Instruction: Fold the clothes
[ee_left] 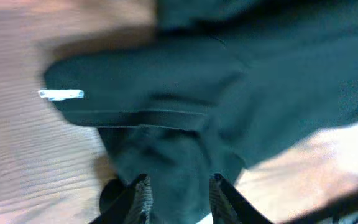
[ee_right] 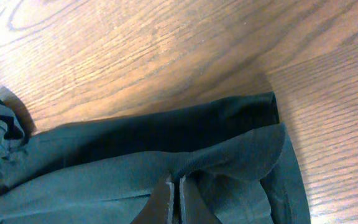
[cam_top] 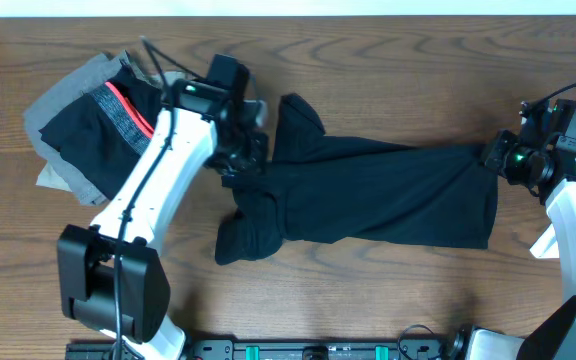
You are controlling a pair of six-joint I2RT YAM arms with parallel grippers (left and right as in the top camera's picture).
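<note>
The black T-shirt (cam_top: 388,195) lies stretched into a long band across the middle of the table, bunched at its left end. My left gripper (cam_top: 251,152) hovers over that bunched end. In the left wrist view its jaws (ee_left: 179,186) stand apart, with black cloth (ee_left: 197,81) lying loose between and below them and a small white label (ee_left: 61,94) at the left. My right gripper (cam_top: 492,155) is at the shirt's right end. In the right wrist view it (ee_right: 174,186) is shut, pinching a fold of the black fabric (ee_right: 135,162) near the hem.
A pile of other clothes (cam_top: 88,125) lies at the back left: grey, tan and a black piece with a red band, partly under my left arm. Bare wooden table (cam_top: 388,80) runs along the back. The arm bases stand at the front edge.
</note>
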